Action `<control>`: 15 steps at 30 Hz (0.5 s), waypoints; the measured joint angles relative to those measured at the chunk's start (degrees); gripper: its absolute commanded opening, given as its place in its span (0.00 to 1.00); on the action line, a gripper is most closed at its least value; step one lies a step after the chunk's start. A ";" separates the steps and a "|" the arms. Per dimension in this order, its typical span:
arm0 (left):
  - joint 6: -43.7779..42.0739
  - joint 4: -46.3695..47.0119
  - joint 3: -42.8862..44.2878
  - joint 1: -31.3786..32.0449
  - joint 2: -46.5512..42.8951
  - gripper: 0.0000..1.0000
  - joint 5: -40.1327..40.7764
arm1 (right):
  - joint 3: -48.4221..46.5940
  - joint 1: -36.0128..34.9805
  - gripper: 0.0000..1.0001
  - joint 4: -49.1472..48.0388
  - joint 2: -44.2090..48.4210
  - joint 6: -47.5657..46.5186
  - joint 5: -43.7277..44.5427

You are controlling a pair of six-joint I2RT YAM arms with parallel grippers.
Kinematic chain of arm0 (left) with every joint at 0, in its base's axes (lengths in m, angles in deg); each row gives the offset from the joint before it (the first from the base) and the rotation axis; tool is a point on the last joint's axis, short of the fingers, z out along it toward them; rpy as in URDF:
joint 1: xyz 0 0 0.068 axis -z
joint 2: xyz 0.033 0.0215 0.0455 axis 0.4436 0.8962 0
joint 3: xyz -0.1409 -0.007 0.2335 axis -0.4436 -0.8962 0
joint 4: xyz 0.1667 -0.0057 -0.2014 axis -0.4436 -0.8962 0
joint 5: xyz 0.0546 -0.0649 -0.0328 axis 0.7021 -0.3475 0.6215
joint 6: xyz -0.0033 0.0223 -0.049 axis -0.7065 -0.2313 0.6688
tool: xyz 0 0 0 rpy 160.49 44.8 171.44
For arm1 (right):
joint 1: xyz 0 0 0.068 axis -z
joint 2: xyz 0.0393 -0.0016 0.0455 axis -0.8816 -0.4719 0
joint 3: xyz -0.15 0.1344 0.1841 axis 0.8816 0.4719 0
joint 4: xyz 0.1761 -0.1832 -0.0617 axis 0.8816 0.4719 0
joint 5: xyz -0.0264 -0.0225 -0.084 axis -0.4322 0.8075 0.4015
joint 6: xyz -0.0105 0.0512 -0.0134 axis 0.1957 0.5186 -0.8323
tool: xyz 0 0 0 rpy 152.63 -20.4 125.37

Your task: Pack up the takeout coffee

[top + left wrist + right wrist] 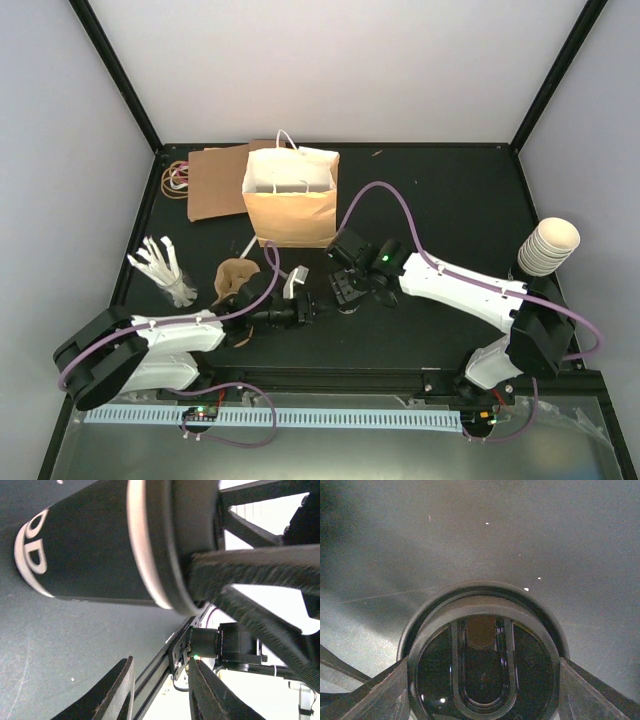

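One takeout coffee cup (95,545), dark with white lettering and a black lid (482,675), stands on the black table. My right gripper (482,666) is shut on it from above, one finger pressed against each side of the lid rim. In the left wrist view one of those fingers (250,572) crosses the lid. My left gripper (160,664) is open just beside the cup, above the table, with nothing between its fingers. From above, the left gripper (305,308) and right gripper (345,292) meet mid-table, and the cup is hidden beneath them.
A brown paper bag (290,195) stands open behind the grippers. The brown pulp cup tray (235,280) lies to the left, white cutlery (165,270) further left. Cardboard (215,180) and rubber bands (177,178) sit at the back left, stacked cream cups (548,245) at the right.
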 measured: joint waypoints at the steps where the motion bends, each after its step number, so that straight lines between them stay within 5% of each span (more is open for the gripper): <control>1: 0.66 1.07 -0.85 0.24 0.13 0.33 0.33 | -0.02 0.00 0.62 0.02 0.02 0.72 0.02; 15: 5.07 10.91 -3.13 2.84 1.29 0.37 6.16 | -1.31 -1.27 0.66 2.99 -0.28 16.96 2.21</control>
